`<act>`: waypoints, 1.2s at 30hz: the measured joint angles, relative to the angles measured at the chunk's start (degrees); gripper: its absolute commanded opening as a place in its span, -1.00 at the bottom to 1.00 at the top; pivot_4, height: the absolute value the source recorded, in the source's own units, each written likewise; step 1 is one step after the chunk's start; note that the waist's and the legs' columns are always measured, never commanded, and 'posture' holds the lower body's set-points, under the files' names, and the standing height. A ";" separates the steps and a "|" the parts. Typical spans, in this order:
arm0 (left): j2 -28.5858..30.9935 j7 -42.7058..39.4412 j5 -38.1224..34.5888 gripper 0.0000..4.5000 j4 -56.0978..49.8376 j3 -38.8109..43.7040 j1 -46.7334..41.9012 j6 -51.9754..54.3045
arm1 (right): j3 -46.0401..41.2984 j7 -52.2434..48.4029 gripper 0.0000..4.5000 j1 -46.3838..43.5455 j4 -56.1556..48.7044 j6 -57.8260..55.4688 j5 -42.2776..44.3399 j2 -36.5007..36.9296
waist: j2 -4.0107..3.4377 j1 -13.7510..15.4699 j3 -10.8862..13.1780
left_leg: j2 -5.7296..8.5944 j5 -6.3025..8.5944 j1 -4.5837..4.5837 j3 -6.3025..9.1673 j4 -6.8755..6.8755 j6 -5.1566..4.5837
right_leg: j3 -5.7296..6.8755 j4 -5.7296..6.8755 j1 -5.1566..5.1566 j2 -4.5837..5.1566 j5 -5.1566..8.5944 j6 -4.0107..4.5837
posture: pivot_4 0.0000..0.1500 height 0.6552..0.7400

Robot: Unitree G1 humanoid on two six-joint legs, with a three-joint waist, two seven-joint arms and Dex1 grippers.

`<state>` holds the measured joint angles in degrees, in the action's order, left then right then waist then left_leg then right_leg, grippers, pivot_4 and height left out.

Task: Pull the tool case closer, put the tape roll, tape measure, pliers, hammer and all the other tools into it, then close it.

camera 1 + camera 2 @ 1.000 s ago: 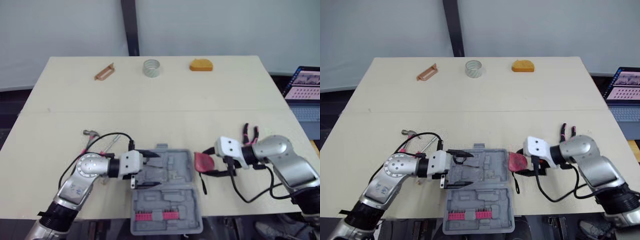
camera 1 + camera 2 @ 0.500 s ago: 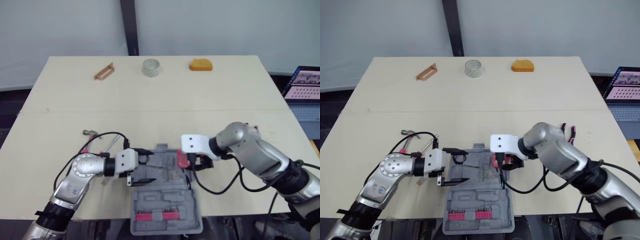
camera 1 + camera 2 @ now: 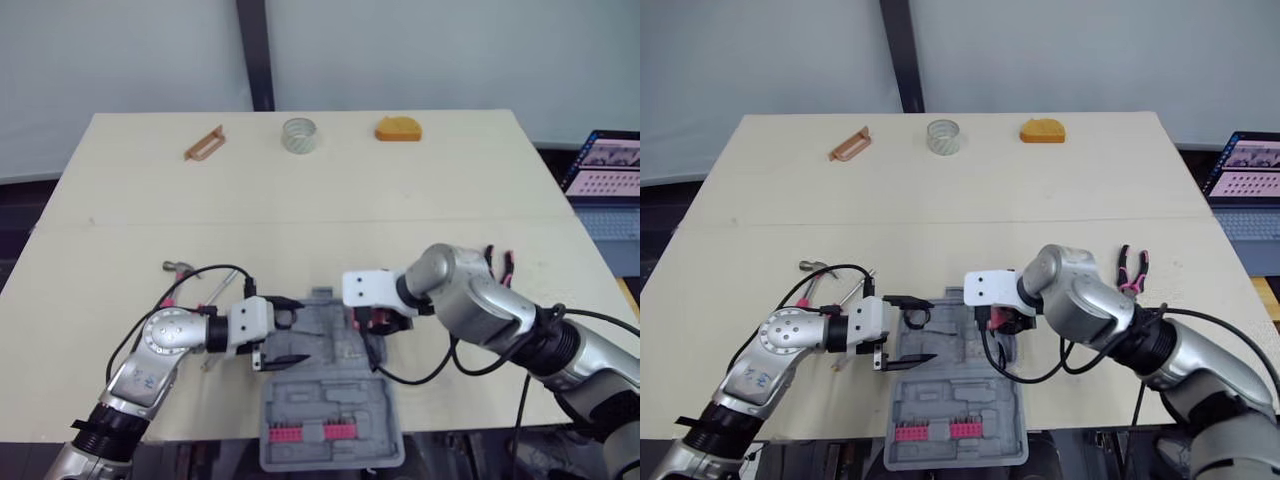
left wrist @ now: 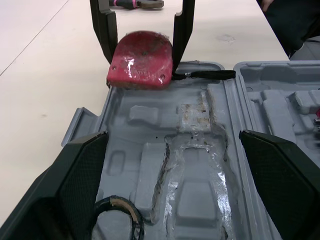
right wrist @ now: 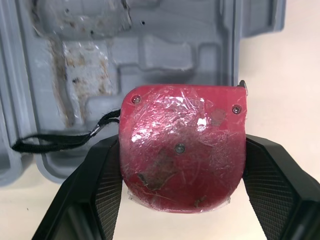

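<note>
right claw (image 3: 378,321): clamped on tape measure (image 5: 182,150) at case (image 3: 330,405) rim | left claw (image 3: 301,331): agape over case | pliers (image 3: 1130,268): near right edge of bench (image 3: 300,200)

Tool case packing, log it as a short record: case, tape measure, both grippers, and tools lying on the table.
case: tool case open, between the arms at the table's near edge
tape measure: red, held in the right gripper's jaws at the case's rim
left gripper: jaws open over the case, holding nothing
on table: hammer, pliers, tape roll at far edge
</note>
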<state>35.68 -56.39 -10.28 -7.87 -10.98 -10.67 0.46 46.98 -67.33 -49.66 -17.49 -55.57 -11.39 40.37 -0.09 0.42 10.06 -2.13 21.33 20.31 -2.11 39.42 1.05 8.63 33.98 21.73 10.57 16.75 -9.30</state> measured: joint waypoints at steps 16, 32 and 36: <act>-0.53 0.29 -0.26 1.00 1.57 0.02 -0.20 -0.11 | 1.93 0.65 0.31 0.02 4.49 5.66 -2.90 -2.41 | 0.00 -0.69 0.00 | 0.00 0.00 0.00 0.00 -0.08 0.00 | 0.00 -0.01 0.05 0.00 0.00 0.00 | 1.00 1.00; -0.76 0.48 -0.63 1.00 1.35 0.02 -0.20 0.64 | 1.93 0.66 0.31 0.55 5.74 7.82 -4.68 -3.89 | 0.00 -0.70 0.00 | 0.00 0.00 0.00 -0.02 -0.09 0.00 | 0.00 -0.01 0.06 0.00 0.00 0.00 | 1.00 1.00; -0.84 0.48 -0.65 1.00 1.20 0.01 -0.21 0.89 | 1.92 0.65 0.31 0.59 6.05 8.09 -4.79 -4.08 | 0.00 -0.72 0.00 | 0.00 0.00 0.00 -0.02 -0.09 0.01 | 0.00 0.00 0.06 0.00 0.00 0.00 | 1.00 1.00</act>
<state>34.84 -55.91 -10.93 -6.67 -10.97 -10.87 1.36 48.90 -66.68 -49.07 -11.44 -47.48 -16.18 36.29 -0.09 -0.30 10.06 -2.13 21.33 20.31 -2.13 39.33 1.06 8.64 33.98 21.80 10.57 16.75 -9.30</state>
